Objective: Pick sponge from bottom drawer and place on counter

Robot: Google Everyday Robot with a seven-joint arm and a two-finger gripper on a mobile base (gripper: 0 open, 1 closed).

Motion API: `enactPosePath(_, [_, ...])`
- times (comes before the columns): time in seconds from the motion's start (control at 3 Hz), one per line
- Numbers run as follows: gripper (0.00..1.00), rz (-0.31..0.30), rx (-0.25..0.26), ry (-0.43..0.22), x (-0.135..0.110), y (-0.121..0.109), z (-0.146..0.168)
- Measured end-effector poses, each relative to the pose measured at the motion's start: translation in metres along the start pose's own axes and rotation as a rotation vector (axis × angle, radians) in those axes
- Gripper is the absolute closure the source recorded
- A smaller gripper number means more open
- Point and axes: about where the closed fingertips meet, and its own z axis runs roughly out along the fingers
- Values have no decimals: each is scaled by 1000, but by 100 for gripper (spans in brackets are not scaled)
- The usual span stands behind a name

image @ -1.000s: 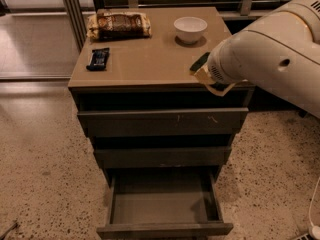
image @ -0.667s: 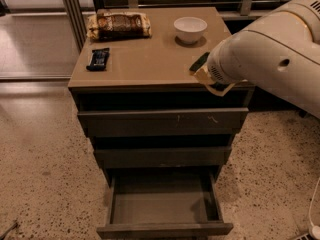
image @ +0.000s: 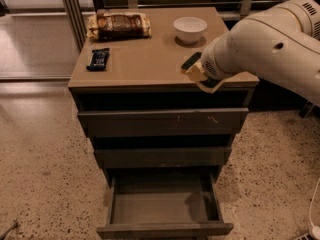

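The dark green sponge (image: pixel 191 61) is at the right front part of the tan counter (image: pixel 145 59), low over its surface. My gripper (image: pixel 199 75) reaches in from the right and is shut on the sponge; a cream finger (image: pixel 196 74) crosses it, and more green shows under the wrist. The white arm hides most of the gripper. The bottom drawer (image: pixel 160 229) is pulled out below and its flat floor shows nothing in it.
A white bowl (image: pixel 190 30) stands on the counter just behind the gripper. A dark blue snack bar (image: pixel 98 58) lies at the left and a brown snack bag (image: pixel 119 25) at the back left. The two upper drawers are slightly ajar. Speckled floor surrounds the cabinet.
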Motion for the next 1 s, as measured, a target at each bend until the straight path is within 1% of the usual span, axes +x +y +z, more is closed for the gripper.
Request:
enactPosePath(0.33, [100,9,-45,-16,-11,-5,33])
enactPosePath(0.67, [100,14,-73,-24,-19,-7,70])
enactPosePath(1.0, [100,38,-105,-27,-25,-6,102])
